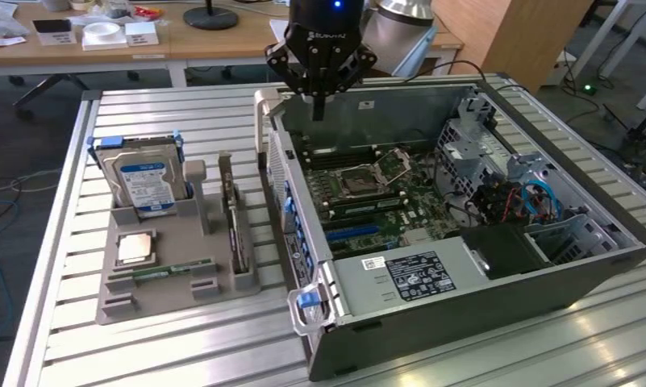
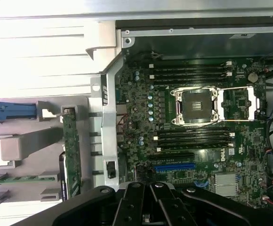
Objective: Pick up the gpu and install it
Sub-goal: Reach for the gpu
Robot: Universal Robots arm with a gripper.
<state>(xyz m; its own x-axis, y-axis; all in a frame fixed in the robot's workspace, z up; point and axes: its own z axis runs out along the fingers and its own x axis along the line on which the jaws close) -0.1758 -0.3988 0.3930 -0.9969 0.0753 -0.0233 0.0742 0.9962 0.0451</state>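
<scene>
Gpu (image 1: 233,218) stands on edge in the grey holder (image 1: 172,300) on the tabletop (image 1: 139,355), just right of the hard drive (image 1: 145,177) in the exterior view; further right we see the hand (image 1: 318,111), fingers together and holding nothing, above the open computer case (image 1: 581,270).

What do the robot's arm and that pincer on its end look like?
The pincer is black, built of angular linked bars that taper to slim fingers. Pale lettering runs across its body, and a small blue light glows above it. The arm behind it is a rounded, silver-grey tube.
</scene>
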